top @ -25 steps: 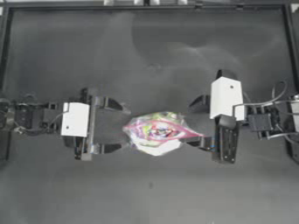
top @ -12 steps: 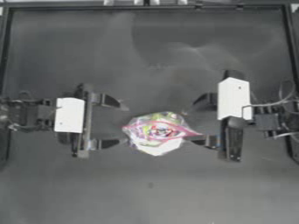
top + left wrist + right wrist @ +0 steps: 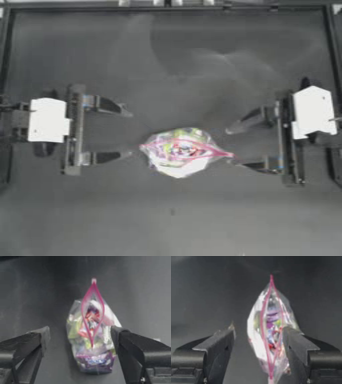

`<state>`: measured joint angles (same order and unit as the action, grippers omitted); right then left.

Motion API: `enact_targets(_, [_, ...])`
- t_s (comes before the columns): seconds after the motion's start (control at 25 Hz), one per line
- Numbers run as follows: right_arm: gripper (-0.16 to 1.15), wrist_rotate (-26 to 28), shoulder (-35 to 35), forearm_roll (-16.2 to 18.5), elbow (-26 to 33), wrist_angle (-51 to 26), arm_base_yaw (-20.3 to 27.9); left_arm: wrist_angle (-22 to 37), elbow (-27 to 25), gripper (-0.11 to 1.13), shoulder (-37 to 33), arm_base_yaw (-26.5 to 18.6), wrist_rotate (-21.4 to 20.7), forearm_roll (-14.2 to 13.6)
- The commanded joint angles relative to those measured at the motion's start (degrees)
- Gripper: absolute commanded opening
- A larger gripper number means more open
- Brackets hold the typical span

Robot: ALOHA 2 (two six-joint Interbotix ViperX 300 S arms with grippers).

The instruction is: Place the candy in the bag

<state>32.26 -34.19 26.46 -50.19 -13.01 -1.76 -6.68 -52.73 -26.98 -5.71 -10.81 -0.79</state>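
Note:
The bag (image 3: pixel 179 152) lies mid-table, clear plastic full of multicoloured sweets, with its pink zip mouth (image 3: pixel 93 308) standing open. Inside the mouth shows a red and whitish bit (image 3: pixel 89 316); I cannot tell whether it is the candy. No loose candy shows on the table. My left gripper (image 3: pixel 127 134) is open to the bag's left, a short gap away. My right gripper (image 3: pixel 234 146) is open on the other side, its nearer fingertip (image 3: pixel 240 162) almost at the zip's corner. Both wrist views look at the bag (image 3: pixel 271 331) between spread jaws, the left gripper (image 3: pixel 80 331) and the right gripper (image 3: pixel 259 329) holding nothing.
The dark table (image 3: pixel 174 60) has a raised rim along the far edge and both sides. Nothing else stands on it besides the bag and the two arms.
Both grippers have drawn back from the bag, the left one leftward and the right one rightward. The bag has stayed in place.

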Motion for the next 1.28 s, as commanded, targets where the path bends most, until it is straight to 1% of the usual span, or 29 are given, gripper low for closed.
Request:
enact_targets(0.04, [0.90,0.0,-2.5,0.3,-0.8,0.6,0.3,0.8,0.5,1.00,-3.6,1.0,0.2,0.1])
enact_targets(0.2, [0.88,0.0,-4.5,0.3,-2.3,1.5,0.4,2.0,0.2,0.96,-6.2,1.6,0.2,0.1])
enact_targets(0.48, [0.88,0.0,-7.7,0.1,-4.7,3.7,0.9,2.3,-2.2,0.75,-9.9,2.5,1.1,0.1])
enact_targets(0.56, [0.88,0.0,-8.3,0.2,-4.7,3.7,0.9,2.4,-2.8,0.71,-10.9,2.8,1.4,0.1])
enact_targets(0.76, [0.88,-0.2,-9.1,0.3,-4.8,3.7,0.9,2.4,-4.3,0.69,-13.6,2.8,1.5,0.1])
enact_targets(0.92, [0.88,-0.1,-11.3,0.4,-5.8,3.7,1.0,2.4,-5.1,0.69,-15.3,2.8,1.5,0.1])
enact_targets(1.28, [0.88,0.0,-15.3,0.6,-7.7,4.1,2.8,2.4,-6.7,0.69,-17.5,2.8,1.5,0.3])
